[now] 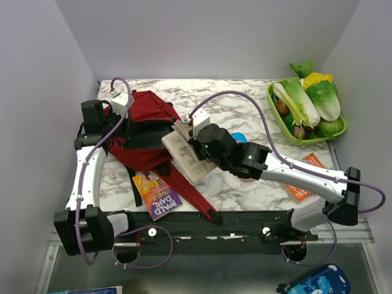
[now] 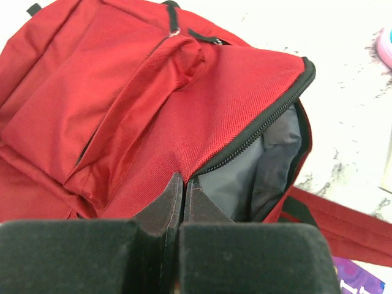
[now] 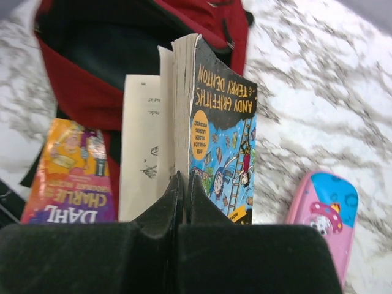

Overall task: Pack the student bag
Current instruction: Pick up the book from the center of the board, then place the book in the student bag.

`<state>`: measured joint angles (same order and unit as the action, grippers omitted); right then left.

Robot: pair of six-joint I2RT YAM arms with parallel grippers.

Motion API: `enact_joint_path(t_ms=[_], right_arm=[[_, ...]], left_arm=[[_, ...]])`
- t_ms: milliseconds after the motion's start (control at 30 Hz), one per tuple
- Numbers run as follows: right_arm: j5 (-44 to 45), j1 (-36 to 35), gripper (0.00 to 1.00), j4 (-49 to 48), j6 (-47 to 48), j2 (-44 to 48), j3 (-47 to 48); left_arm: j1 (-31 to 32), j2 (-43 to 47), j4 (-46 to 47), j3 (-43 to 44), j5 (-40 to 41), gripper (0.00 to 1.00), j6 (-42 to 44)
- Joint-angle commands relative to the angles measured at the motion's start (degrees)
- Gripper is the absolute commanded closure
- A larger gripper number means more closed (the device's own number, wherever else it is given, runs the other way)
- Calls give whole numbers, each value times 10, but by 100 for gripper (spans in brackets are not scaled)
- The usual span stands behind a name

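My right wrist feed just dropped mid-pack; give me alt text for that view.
Shut jaws pinch the near edge of an Andy Griffiths paperback, pages fanned, in front of the open student bag. A Roald Dahl book lies left and a pink pencil case right on the marble table.

Desk: white marble pattern, grey veins.

- I see the student bag lying at left rear, its mouth open. One red strap trails across the desk toward the near edge.
- Roald Dahl book: flat, cover up, touching the left side of that strap, near the front edge.
- Green tray: in the right rear corner, filled with vegetables.
- Orange book: flat at right front, partly covered by the arm.
- Pink-and-blue pencil case: mid-desk, right of the bag and apart from it. Mostly hidden in the top view.
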<state>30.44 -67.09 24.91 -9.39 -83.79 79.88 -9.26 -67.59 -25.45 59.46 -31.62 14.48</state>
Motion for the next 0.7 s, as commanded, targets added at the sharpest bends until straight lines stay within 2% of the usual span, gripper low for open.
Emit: enact_joint_path(t_ms=[0, 200, 267, 500, 667], right_arm=[[-108, -13, 99, -31, 60, 28, 30], [-171, -16, 99, -50, 57, 37, 3], [-174, -16, 99, -71, 60, 34, -16], [-151, -16, 99, -108, 89, 13, -28], [-143, -16, 99, -127, 110, -2, -46]], left_arm=[[26, 18, 13, -7, -84, 100, 40], [45, 31, 9, 2, -111, 100, 22], [48, 33, -5, 13, -146, 100, 20], [75, 44, -156, 44, -220, 100, 127], [78, 48, -201, 50, -252, 100, 171]])
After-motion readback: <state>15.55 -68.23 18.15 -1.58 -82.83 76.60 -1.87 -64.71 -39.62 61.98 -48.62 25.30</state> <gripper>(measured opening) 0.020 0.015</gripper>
